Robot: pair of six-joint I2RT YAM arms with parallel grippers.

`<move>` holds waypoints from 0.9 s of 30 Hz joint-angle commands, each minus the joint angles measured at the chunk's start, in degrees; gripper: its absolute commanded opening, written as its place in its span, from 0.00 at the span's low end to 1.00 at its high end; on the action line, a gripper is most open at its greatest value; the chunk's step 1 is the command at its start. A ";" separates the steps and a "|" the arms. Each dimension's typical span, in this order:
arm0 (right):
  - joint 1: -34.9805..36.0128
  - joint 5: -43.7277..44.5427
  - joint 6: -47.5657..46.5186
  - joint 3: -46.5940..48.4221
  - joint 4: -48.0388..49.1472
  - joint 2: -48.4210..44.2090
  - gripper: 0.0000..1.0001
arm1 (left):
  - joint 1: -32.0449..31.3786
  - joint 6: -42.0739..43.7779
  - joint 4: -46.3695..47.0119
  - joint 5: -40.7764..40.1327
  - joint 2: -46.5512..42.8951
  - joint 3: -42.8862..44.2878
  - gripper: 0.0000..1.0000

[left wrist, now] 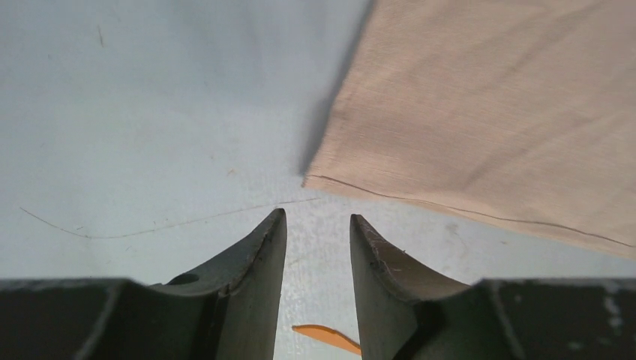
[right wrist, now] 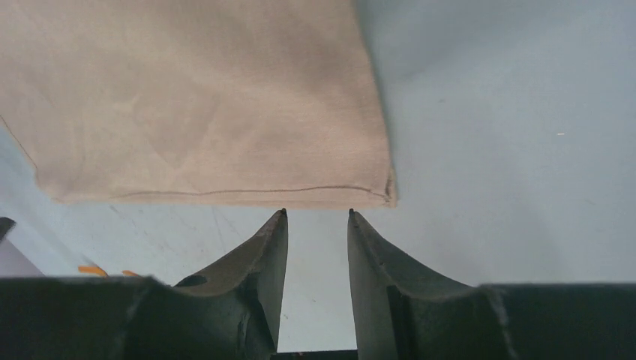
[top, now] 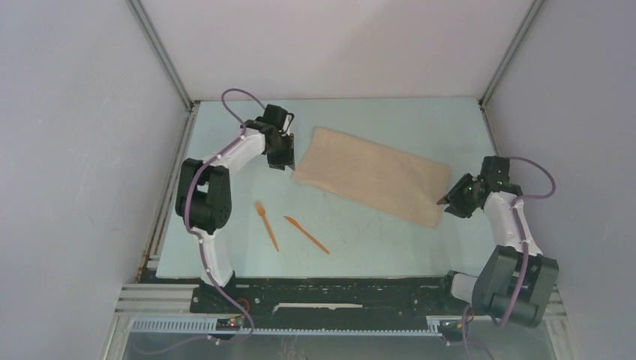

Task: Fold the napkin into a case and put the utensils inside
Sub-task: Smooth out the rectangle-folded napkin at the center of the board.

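Note:
The beige napkin [top: 371, 176] lies flat on the table as a folded oblong, slanting from upper left to lower right. My left gripper [top: 286, 163] is open and empty just off its left end; the cloth corner [left wrist: 480, 112] shows ahead of the fingertips. My right gripper [top: 444, 202] is open and empty just off the napkin's right end, whose hemmed edge [right wrist: 210, 105] lies right before the fingertips. The orange fork [top: 266, 225] and orange knife [top: 306, 234] lie side by side on the table in front of the napkin. An orange sliver [left wrist: 328, 337] shows between the left fingers.
The pale blue table [top: 375, 244] is boxed in by grey walls with metal corner posts [top: 161, 52]. A black rail [top: 330, 289] runs along the near edge between the arm bases.

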 commanded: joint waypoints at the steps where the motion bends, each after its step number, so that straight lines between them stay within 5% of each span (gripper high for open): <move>1: 3.73 0.71 -0.11 1.05 -1.81 3.24 0.43 | -0.37 -1.44 -0.41 5.06 -4.52 2.70 0.43; 8: 4.06 -5.19 -0.29 -0.94 6.86 10.81 0.44 | -1.19 -5.68 6.01 14.06 1.88 2.48 0.40; 14: -0.69 -3.01 0.48 -7.43 12.40 16.46 0.45 | -1.10 -5.51 6.42 7.53 7.73 3.52 0.40; 17: -0.62 -4.23 -0.09 -7.13 10.91 13.64 0.44 | -1.60 -5.01 8.17 6.39 3.73 0.99 0.43; 22: 3.55 -4.92 0.04 -0.85 8.34 4.90 0.60 | -1.48 -5.31 15.79 8.84 -5.43 -2.08 0.55; 27: 4.04 -13.17 -0.13 5.81 18.14 10.17 0.68 | -1.27 -10.49 28.77 18.11 -0.76 0.85 0.59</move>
